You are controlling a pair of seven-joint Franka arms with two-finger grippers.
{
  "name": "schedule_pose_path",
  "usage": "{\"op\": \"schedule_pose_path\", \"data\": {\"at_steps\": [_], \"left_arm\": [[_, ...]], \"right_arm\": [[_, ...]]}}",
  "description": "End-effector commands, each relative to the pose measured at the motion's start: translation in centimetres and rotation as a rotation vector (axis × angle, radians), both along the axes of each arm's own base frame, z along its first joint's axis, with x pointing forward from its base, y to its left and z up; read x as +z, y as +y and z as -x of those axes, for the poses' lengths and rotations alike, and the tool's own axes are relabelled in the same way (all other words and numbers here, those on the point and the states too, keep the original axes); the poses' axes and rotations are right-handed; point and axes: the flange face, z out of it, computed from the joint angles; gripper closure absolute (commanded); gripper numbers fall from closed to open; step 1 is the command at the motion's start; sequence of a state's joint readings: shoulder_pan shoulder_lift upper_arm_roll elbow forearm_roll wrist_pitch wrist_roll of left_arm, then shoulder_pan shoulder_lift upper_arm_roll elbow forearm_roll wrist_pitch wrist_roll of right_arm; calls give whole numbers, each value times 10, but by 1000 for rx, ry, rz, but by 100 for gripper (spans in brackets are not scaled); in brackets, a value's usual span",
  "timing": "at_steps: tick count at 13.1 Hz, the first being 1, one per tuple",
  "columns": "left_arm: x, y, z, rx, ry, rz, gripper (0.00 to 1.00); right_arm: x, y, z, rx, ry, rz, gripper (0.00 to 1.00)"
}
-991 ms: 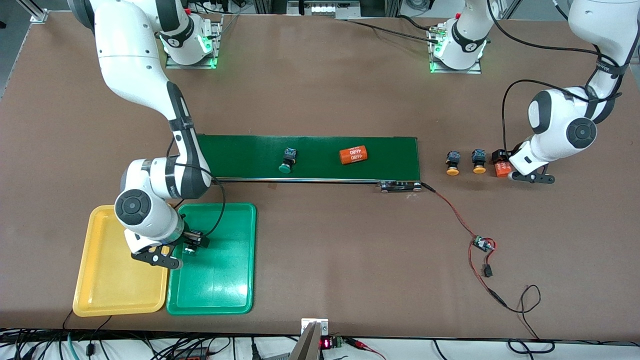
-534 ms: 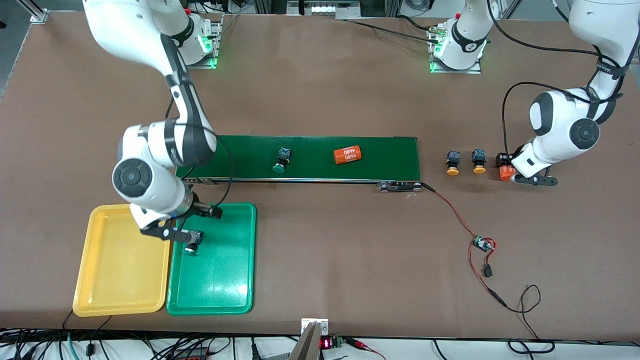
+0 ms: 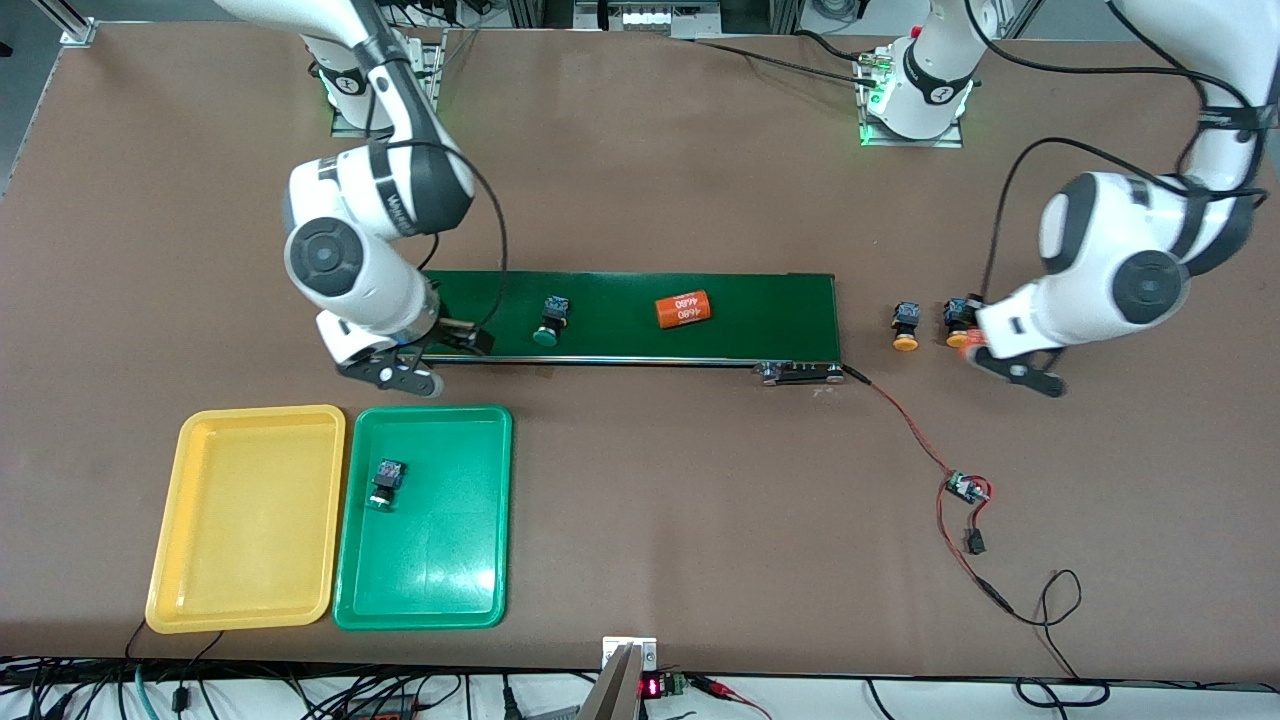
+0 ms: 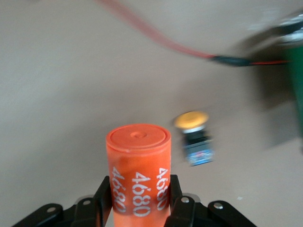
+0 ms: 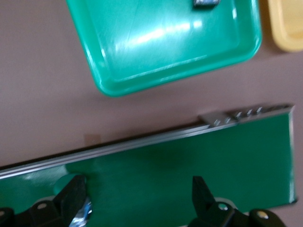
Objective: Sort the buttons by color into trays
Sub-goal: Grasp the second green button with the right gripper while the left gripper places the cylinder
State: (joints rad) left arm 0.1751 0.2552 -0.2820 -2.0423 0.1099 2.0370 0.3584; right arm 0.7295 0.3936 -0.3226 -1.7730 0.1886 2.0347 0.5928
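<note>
The right gripper (image 3: 415,362), fingers wide and empty, hangs over the belt's (image 3: 760,300) end, nearest the green button (image 3: 548,322) lying on it toward the left arm. The left gripper (image 4: 140,201) clamps an orange cylinder (image 4: 138,170) beside two yellow buttons (image 3: 906,325).

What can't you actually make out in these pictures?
- Front view: the second yellow button is half hidden by the left arm, whose claw is blurred.
- Right wrist view: the button in the green tray is cut off by the edge.
- Left wrist view: the belt is blurred and cut off.
</note>
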Motion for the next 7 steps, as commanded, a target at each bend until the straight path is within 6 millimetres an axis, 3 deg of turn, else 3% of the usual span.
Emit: {"op": "schedule_pose_path", "data": {"at_steps": [1, 2, 5, 7], "left_arm": [[0, -78, 11, -242, 24, 90, 83], [4, -116, 19, -319, 17, 111, 83], [-1, -192, 34, -521, -24, 180, 83], [-9, -219, 37, -661, -79, 239, 83]], "right_arm": [[-12, 38, 25, -43, 4, 20, 0], [-14, 46, 29, -53, 1, 24, 0], [-25, 63, 39, -37, 9, 39, 0], [-41, 69, 43, -19, 26, 58, 0]]}}
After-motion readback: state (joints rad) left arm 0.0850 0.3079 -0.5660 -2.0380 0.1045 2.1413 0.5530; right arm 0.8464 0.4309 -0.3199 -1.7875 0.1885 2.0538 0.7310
